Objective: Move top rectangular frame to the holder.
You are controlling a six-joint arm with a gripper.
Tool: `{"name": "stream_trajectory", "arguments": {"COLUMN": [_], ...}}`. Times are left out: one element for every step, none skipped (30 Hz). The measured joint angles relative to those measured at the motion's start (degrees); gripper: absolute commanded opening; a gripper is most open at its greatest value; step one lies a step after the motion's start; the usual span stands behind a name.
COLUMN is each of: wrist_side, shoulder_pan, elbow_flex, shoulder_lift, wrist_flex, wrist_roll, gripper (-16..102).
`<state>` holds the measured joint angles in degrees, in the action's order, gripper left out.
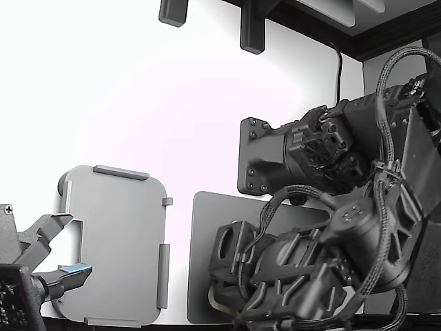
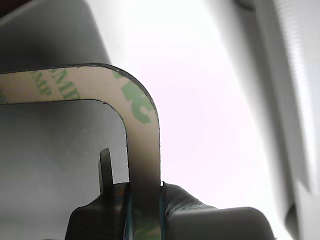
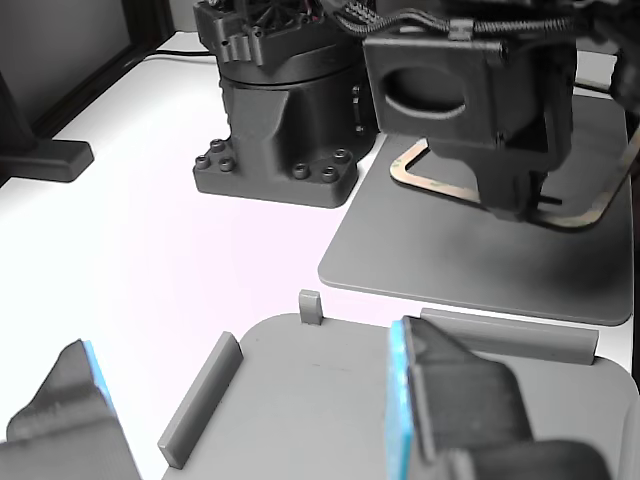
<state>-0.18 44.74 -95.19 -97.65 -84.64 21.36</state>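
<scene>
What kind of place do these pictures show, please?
Probably a robotics lab bench or test cell: a plain white table, a robot arm whose gripper holds a thin beige frame, and a grey holder with edge tabs.

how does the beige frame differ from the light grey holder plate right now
The top rectangular frame is a thin beige ring with an open centre and green print; the holder is a solid light grey plate with raised edge tabs. The frame is pinched in the gripper above the dark slab; the holder lies bare. Both have rounded corners.
</scene>
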Motion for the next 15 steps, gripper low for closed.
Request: {"name": "stream_trajectory", "arguments": {"wrist_side": [-0.62, -0.79, -0.79, -0.62, 0.44, 1.67, 2.72, 3.60, 4.39, 4.92, 5.36, 5.62, 5.62, 5.62, 5.71], "shoulder_pan": [-0.53, -1.05, -1.32, -1.41, -1.41, -1.41, -1.49, -1.85, -2.46, -3.16, -3.96, -4.83, -5.89, -6.94, -8.09], "elbow_flex": [0.70, 1.05, 1.58, 2.37, 3.43, 4.48, 5.80, 6.94, 8.17, 9.32, 10.72, 12.04, 13.10, 13.97, 14.50], "shoulder_lift": [-1.41, -2.46, -3.25, -3.87, -4.04, -4.04, -4.04, -4.04, -3.87, -3.52, -2.72, -1.85, -1.14, -0.62, -0.35], "wrist_flex": [-0.26, -0.44, -0.70, -1.23, -2.02, -3.16, -4.22, -5.27, -6.33, -7.21, -8.44, -9.32, -9.67, -9.67, -9.67], "wrist_roll": [-1.14, -2.11, -3.25, -4.66, -6.50, -8.53, -10.72, -12.39, -13.97, -15.29, -16.44, -17.31, -18.19, -18.98, -20.30], "gripper": [-11, -11, -11, -11, -11, -11, -11, -11, -11, -11, -11, -11, -11, -11, -11]}}
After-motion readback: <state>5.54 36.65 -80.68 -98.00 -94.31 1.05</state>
